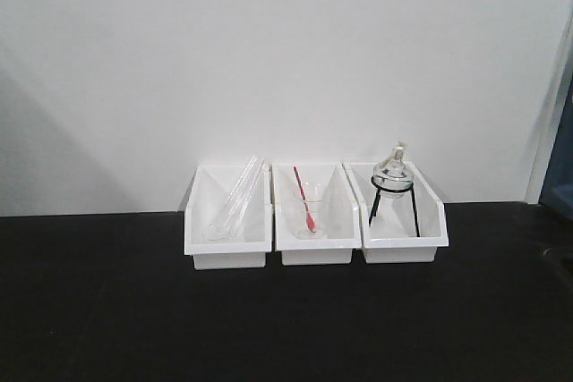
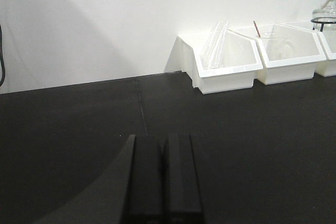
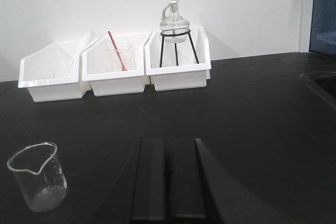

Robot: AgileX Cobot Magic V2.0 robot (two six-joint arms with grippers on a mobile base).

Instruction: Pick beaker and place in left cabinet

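A clear glass beaker (image 3: 38, 179) stands upright on the black table (image 1: 286, 310), seen only in the right wrist view. It sits at the lower left of that view, its pour spout turned toward the camera and faint markings on its side. The right gripper (image 3: 168, 142) hangs low over the table just to the beaker's right, apart from it. Its dark jaws are pressed together with only a thin seam between them, and they hold nothing. The left gripper (image 2: 163, 139) is in the same state over bare table, jaws closed on each other and empty.

At the back of the table, against a plain white wall (image 1: 269, 42), three white plastic bins sit side by side with their open fronts facing the robot. The left bin (image 1: 228, 248) holds long clear glass tubes (image 1: 235, 203) leaning back toward the wall. The middle bin (image 1: 318, 252) holds a small glass cup (image 1: 309, 221) with a red stick (image 1: 306, 199) standing slanted in it. The right bin (image 1: 403, 250) carries a round glass burner (image 3: 174, 20) perched on a black tripod (image 3: 161, 53), with the wick sticking up above the bin's rim.

The beaker is well apart from the bins, much nearer the robot. The bins lie straight ahead of the right gripper and off to the upper right of the left one. A strip of blue panel (image 1: 560, 149) shows at the far right edge of the front view, beyond the wall.
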